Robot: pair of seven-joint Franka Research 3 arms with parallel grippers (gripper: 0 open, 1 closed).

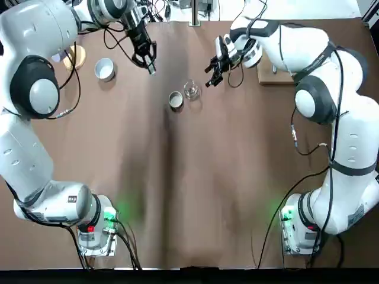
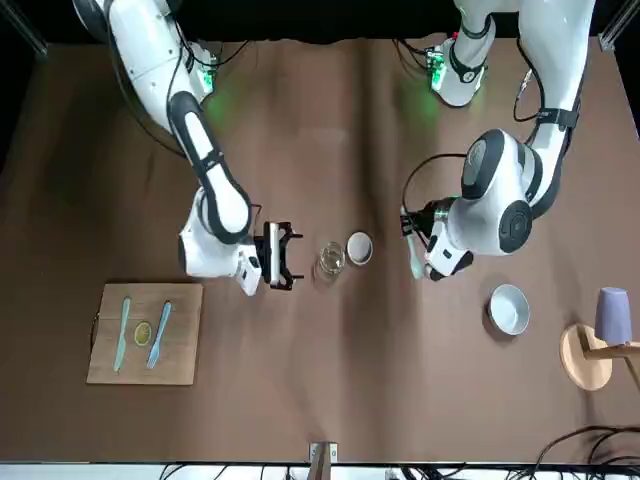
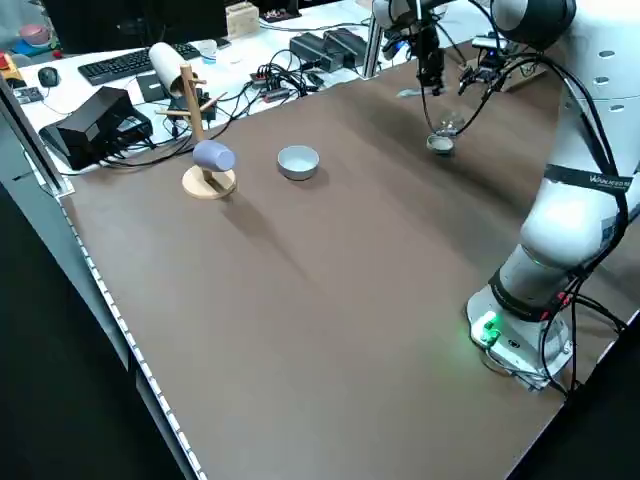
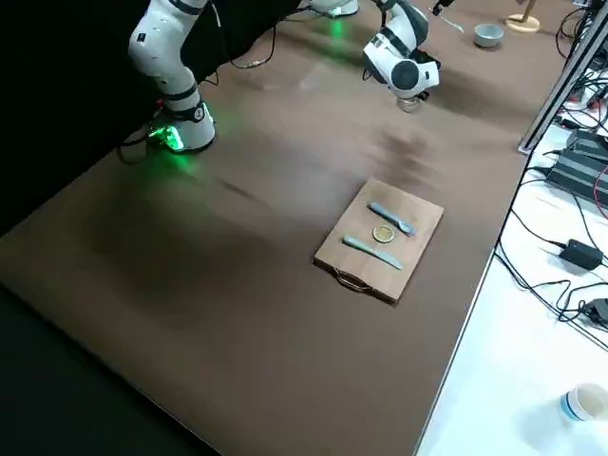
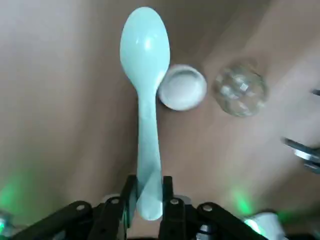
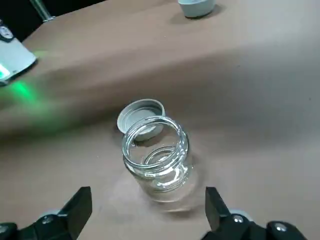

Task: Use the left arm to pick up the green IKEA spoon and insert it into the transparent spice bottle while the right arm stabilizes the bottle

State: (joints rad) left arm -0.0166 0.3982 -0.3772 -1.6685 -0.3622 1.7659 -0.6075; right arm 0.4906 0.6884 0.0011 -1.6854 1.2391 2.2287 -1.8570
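The left gripper (image 5: 149, 200) holds the spoon (image 5: 148, 115) by its handle between its fingers, above the counter (image 1: 195, 195). The right gripper (image 6: 149, 207), fingers wide, is near the open jar (image 6: 162, 160), a cap (image 1: 176, 99) just beside it. No writing is readable.

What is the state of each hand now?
Left hand: closed on the green spoon.
Right hand: open, holding nothing, near the glass jar.
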